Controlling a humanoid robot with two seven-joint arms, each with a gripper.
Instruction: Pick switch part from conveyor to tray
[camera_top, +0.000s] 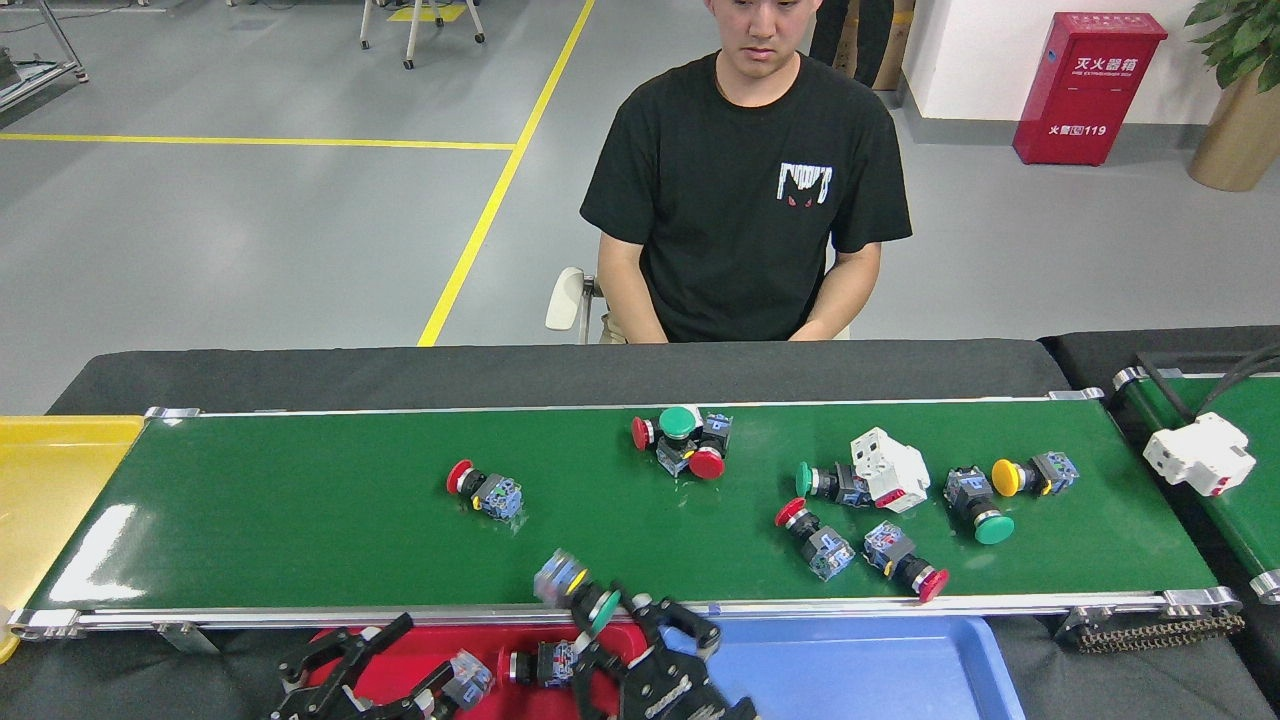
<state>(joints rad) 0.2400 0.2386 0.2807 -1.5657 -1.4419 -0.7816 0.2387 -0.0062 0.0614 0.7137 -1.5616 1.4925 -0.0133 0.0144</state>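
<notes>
The conveyor (300, 520) carries several switch parts: a lone red-capped one (483, 490), a cluster (682, 440) at the far rail, and more at the right (860, 550). My right gripper (625, 632) is at the near rail, between the red tray (490, 640) and the blue tray (860, 670). It is open beside a blurred green-capped switch part (580, 594). My left gripper (425, 662) is low over the red tray, with a blue-grey switch part (466, 680) at its fingertips. Another switch part (542, 663) lies in the red tray.
A person sits behind the belt with hands down. A white block (888, 470) lies among the parts on the right. A yellow bin (50, 480) adjoins the belt's left end. A second green belt (1240, 510) at the right carries a white part (1198, 455).
</notes>
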